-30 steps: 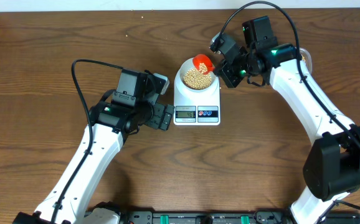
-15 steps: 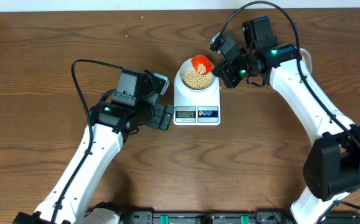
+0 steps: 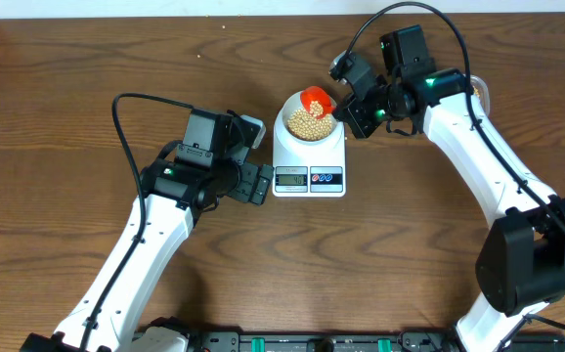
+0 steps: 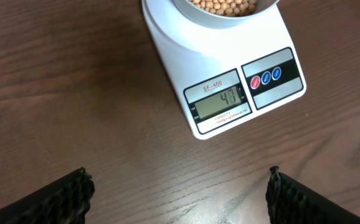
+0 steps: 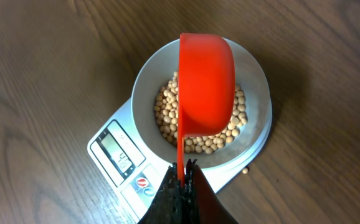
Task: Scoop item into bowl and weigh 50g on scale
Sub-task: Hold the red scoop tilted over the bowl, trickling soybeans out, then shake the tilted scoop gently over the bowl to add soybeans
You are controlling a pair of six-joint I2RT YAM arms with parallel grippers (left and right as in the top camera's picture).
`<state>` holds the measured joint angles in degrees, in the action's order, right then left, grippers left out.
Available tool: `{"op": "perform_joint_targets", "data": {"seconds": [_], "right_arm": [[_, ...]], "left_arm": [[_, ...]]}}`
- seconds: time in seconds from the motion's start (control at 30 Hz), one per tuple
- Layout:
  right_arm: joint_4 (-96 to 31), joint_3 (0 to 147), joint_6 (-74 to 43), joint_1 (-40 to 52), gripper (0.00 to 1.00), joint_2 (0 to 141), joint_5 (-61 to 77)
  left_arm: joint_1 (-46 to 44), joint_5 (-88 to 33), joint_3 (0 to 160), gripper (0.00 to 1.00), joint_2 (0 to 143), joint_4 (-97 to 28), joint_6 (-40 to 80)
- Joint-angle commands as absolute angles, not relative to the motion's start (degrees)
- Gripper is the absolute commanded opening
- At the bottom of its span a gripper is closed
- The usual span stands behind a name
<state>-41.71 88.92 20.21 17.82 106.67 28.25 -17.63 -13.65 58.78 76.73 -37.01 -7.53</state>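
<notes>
Topping up the bowl (image 5: 147, 81)
My right tool (image 5: 184, 171), clamped on the scoop (image 5: 206, 87), should tip slowly; scale (image 4: 230, 56) reads 47

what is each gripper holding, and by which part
The right gripper pinches the red scoop at the end of its handle, cup over the bowl. The left gripper is open, holding nothing.

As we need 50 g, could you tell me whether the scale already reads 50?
No, the display on the scale shows 47 in the left wrist view.
</notes>
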Motion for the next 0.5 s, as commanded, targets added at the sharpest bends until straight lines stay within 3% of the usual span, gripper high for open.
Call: {"op": "perform_joint_targets", "data": {"seconds": [0.0,0.47], "right_arm": [[-41.4,90.1,23.4,18.6,0.01,105.4,27.0],[-40.3,90.1,26.2,20.7,0.01,105.4,22.8]], "left_arm": [[-17.4,-14.1,58.5,0.91,76.8,-37.0,-7.7],[-17.4,-14.1,58.5,0.91,76.8,-37.0,-7.7]]}}
